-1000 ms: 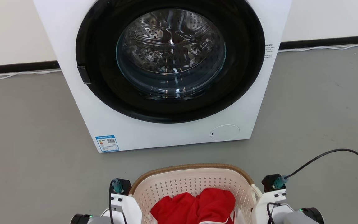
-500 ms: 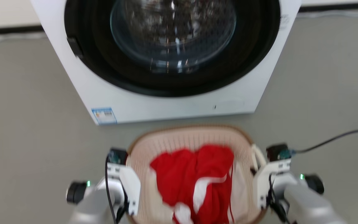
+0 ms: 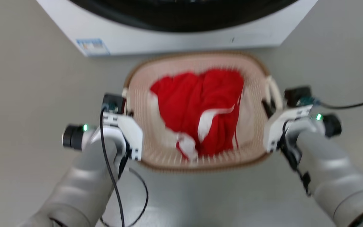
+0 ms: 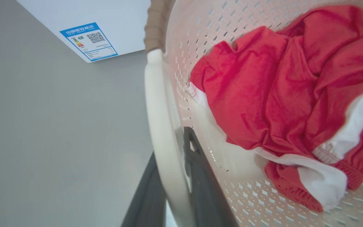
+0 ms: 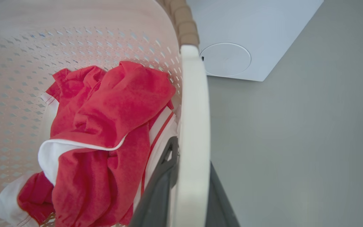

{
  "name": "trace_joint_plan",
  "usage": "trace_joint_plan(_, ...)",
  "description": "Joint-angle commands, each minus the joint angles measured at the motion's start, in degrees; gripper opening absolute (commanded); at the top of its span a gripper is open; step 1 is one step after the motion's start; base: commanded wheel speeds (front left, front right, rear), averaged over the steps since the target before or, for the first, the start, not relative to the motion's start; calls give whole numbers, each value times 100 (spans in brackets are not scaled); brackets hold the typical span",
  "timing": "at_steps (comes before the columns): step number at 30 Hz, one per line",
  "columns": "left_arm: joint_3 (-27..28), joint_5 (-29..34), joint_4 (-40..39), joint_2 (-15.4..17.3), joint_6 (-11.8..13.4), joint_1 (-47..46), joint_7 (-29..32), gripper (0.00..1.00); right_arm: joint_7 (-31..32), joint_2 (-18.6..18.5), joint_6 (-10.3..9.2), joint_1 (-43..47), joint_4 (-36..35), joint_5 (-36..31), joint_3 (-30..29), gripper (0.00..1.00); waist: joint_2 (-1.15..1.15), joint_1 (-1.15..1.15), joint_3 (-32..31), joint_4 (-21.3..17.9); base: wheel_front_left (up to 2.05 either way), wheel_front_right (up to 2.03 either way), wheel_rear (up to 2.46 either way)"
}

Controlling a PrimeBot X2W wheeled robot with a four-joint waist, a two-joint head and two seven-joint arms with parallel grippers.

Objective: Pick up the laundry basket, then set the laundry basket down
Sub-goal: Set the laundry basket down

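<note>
The laundry basket [image 3: 197, 56], cream and perforated with a brown rim, sits in front of me in the blurred head view, and red and white clothing [image 3: 200, 104] lies inside it. My left gripper [image 3: 125, 108] is at its left side handle and my right gripper [image 3: 268, 108] is at its right one. In the left wrist view, the left gripper [image 4: 170, 145] is shut on the white handle [image 4: 154, 94], one dark finger on each side. In the right wrist view, the right gripper [image 5: 191, 154] clamps the other white handle [image 5: 194, 94] the same way. I cannot tell whether the basket touches the floor.
The white washing machine [image 3: 169, 37] stands just beyond the basket, its base close to the far rim. A black cable [image 3: 351, 104] runs off to the right from my right wrist. Bare grey floor [image 3: 27, 94] lies to both sides.
The head camera has tilted down, so the machine has slid up partly out of the picture and the basket and both arms show more fully. Both grippers stay shut on the handles.
</note>
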Motion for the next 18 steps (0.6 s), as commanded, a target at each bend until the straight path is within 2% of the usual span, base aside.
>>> trace_joint_plan(1,71,127,-48,119,61,-229,-77,0,-188,42,88,-120,-105,-99,53,0,0,0,625,103,0,0,0)
trace_joint_plan(11,172,113,-17,101,160,-1011,-459,0,-445,-212,88,-710,-44,-285,-114,0,0,0,1611,198,0,0,0)
trace_joint_plan(18,205,95,17,114,137,-1246,-569,0,-498,-234,88,-816,-25,-379,-220,0,0,0,1974,219,0,0,0)
